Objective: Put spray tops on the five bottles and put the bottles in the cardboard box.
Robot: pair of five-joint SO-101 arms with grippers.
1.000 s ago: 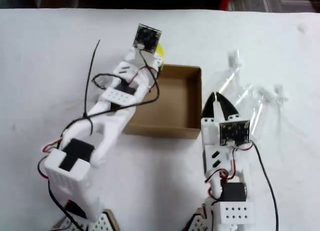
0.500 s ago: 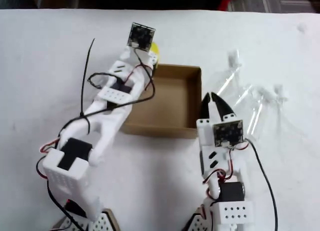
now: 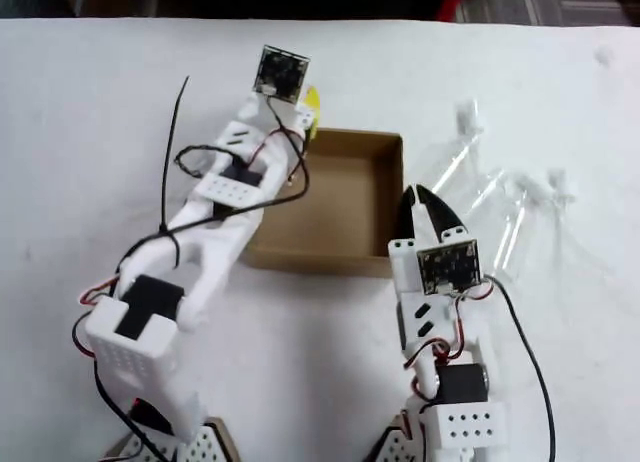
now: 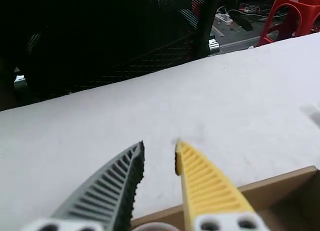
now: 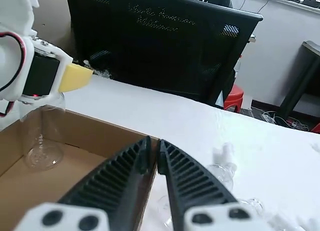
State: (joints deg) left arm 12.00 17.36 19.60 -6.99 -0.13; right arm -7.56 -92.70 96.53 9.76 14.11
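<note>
Table: a white table top (image 3: 120, 82) carries both arms and all the task's things; past its far edge the room is dark.
Chair: a black mesh office chair (image 5: 165, 46) stands behind the table's far edge.
Left arm: the white left arm (image 3: 215, 232) stretches slantwise from the near left corner to the far left corner of the box.
Right arm: the white right arm (image 3: 445, 322) stands just beside the box's near right corner and aims along its right wall.
Box: the open brown cardboard box (image 3: 340, 257) sits on the table between the two arms, its walls upright.
Loose bottles: a cluster of clear plastic bottles (image 3: 500, 197) lies on the table right of the box, near the right arm's fingertips; how many there are cannot be told.
Held bottle: one clear plastic bottle with no top (image 5: 42, 141) stands upright inside the box at the far left corner, its mouth up between the left fingers.
Left gripper: the grey-and-yellow left gripper (image 4: 159, 148) pinches that bottle's neck near the base of its fingers, tips apart.
Right gripper: the black right gripper (image 5: 154, 143) is pressed nearly together and holds nothing, above the box's right wall.
Spray tops: small white spray tops (image 3: 468, 112) lie among the loose bottles.
</note>
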